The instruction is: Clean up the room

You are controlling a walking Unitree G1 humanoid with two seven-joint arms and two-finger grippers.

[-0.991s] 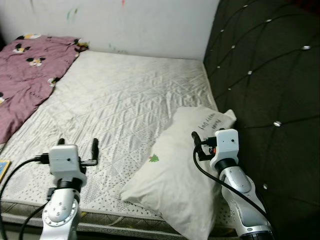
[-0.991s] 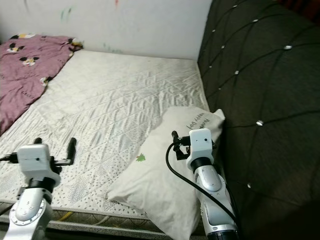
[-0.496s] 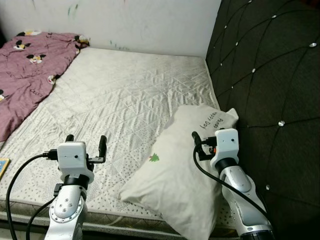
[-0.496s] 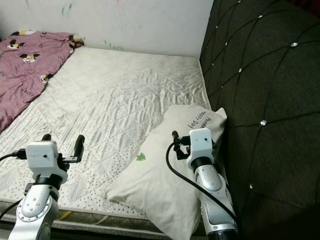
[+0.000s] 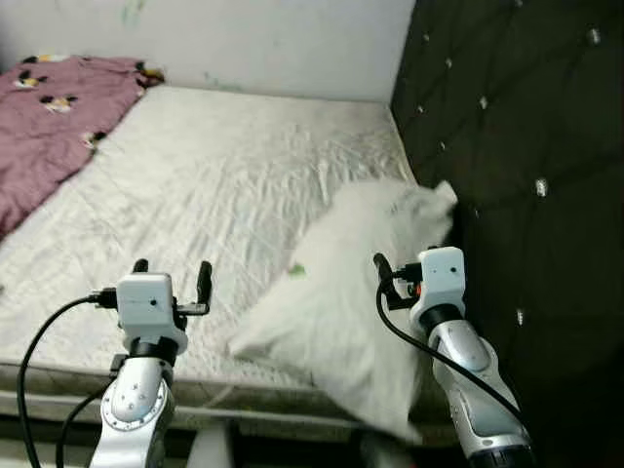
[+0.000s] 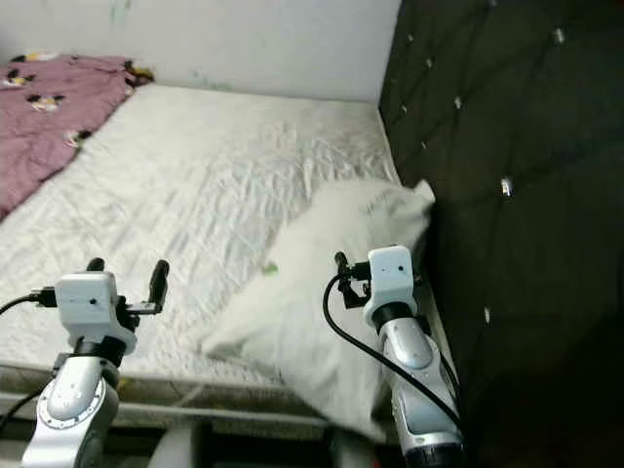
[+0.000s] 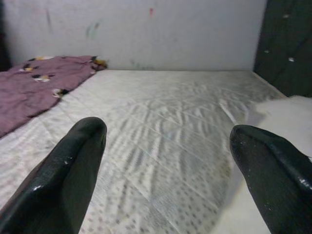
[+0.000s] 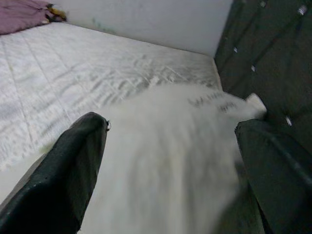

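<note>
A white pillow (image 5: 356, 278) with a small green mark lies on the near right part of the bed, against the dark headboard; it also shows in the right wrist view (image 8: 180, 146). My right gripper (image 5: 402, 275) hovers over the pillow's near right end, open, with nothing between its black fingers (image 8: 80, 156). My left gripper (image 5: 173, 275) hangs above the bed's front edge, left of the pillow, also open and holding nothing (image 7: 165, 129). A purple printed blanket (image 5: 49, 117) is bunched at the far left of the bed.
The white quilted mattress (image 5: 214, 166) runs back to a pale wall (image 5: 244, 39). A dark tufted headboard (image 5: 517, 146) stands along the right side. The bed's front edge (image 5: 68, 385) lies just below my grippers. The eye views are blurred.
The whole picture has shifted and blurred, so the camera moved; the bed's front edge now shows at the bottom. My left gripper has moved down. The pillow stays put.
</note>
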